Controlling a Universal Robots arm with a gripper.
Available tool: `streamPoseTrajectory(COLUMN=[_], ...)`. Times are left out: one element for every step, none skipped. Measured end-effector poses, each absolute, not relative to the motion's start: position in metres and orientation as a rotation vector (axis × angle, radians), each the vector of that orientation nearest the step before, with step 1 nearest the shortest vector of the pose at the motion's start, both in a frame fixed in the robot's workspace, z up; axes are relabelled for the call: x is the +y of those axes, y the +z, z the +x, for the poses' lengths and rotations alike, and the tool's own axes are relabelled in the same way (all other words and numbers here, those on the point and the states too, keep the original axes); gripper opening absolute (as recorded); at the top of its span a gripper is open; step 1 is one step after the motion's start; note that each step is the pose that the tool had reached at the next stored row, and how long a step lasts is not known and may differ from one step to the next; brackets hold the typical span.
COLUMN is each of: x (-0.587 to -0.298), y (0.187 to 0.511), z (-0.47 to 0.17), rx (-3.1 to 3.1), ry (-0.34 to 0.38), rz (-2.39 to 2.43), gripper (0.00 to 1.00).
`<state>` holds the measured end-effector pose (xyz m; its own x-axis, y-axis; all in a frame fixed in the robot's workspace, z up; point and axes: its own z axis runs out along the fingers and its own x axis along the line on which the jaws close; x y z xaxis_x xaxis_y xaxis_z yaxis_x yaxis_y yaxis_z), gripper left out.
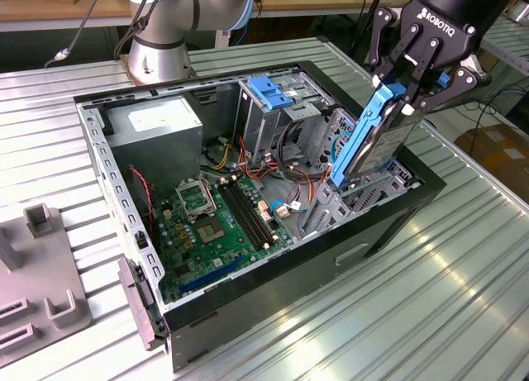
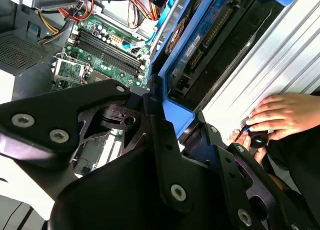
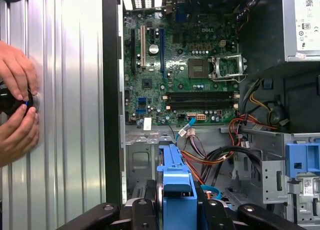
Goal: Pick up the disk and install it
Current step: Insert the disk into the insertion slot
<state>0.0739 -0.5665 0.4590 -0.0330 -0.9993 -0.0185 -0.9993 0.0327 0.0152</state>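
Disk picked up, installation unfinished.
Open computer case (image 1: pixel 248 302); at its two o'clock corner in the exterior view the disk (image 1: pixel 368 141) stands tilted, lower end seemingly at the drive bay (image 1: pixel 376 191), upper end pinched by the gripper (image 1: pixel 402 96).

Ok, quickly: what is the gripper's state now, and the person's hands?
Gripper: closed on the disk.
Person's hands: both on a small black object.
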Motion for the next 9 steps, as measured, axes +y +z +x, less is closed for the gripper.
streamPoseTrajectory(x=[-0.5665,-0.5666,-0.5666,-0.5666,-0.5666,-0.5666,-0.5666,-0.5666,-0.5666], y=[0.4583,0.4577,0.4572,0.4567,0.4558,0.4554,0.455,0.4543,0.4536], z=[0.0739,0.0739,0.0739,0.0739,0.0739,0.0739,0.0739,0.0739,0.0739], rx=[2.26,2.266,2.269,2.269,2.269,2.269,2.269,2.269,2.269], ry=[0.037,0.037,0.037,0.037,0.037,0.037,0.037,0.037,0.037], rz=[-2.177,-2.172,-2.168,-2.168,-2.168,-2.168,-2.168,-2.168,-2.168], gripper=[0.37,0.37,0.37,0.37,0.37,0.37,0.37,0.37,0.37])
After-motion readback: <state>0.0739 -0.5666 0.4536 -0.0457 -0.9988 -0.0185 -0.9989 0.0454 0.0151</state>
